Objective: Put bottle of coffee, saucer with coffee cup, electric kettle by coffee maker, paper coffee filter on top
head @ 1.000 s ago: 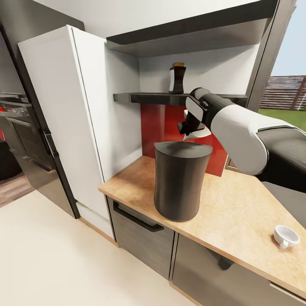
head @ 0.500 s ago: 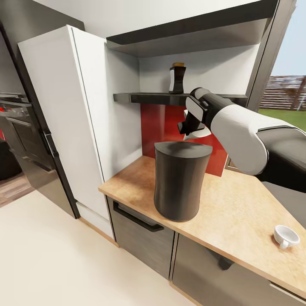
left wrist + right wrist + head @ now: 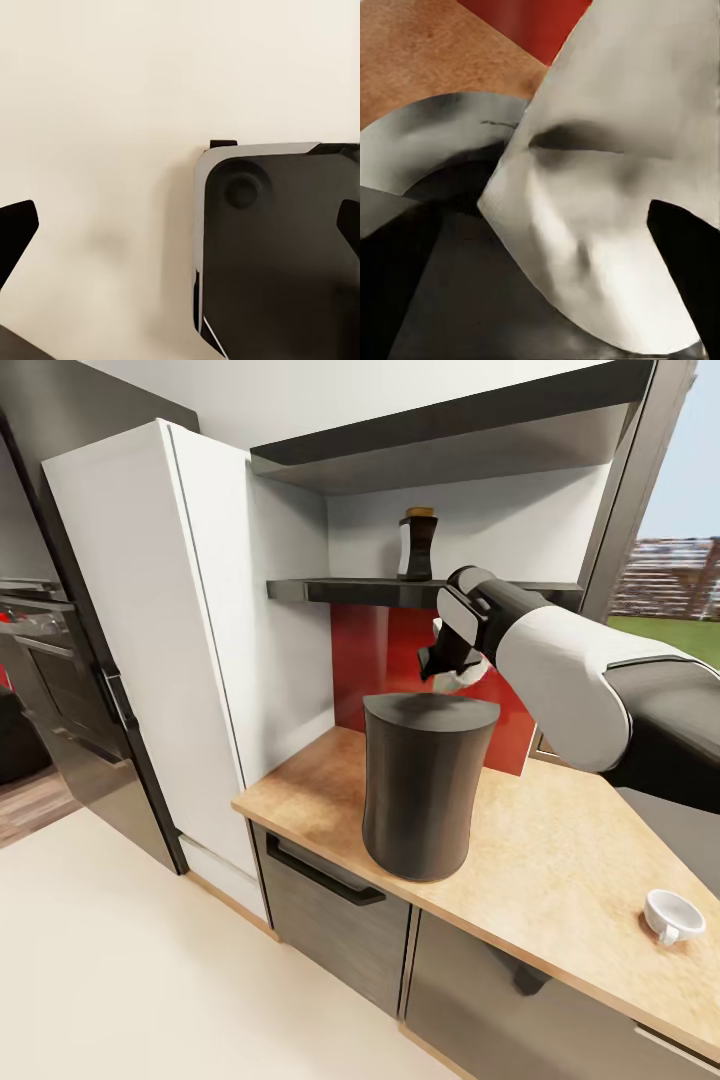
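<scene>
Change: the paper coffee filter [image 3: 462, 676] in my right pincer [image 3: 440, 660] looks smaller and more crumpled than a second ago; arm unmoved, so placement seems close.
Right pincer: opening, letting go of the filter just above the coffee maker [image 3: 425, 795].
Left pincer: spread, nothing held, over floor.
Count: one bottle of coffee [image 3: 416, 544] on the shelf [image 3: 340, 591]; one coffee cup [image 3: 671, 916] on the bench [image 3: 560, 860]; one filter; one coffee maker.

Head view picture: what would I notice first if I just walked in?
The tall dark coffee maker in the middle of the wooden countertop. Just above it, the right tool is releasing a white paper coffee filter. A bottle of coffee stands on the shelf behind.
</scene>
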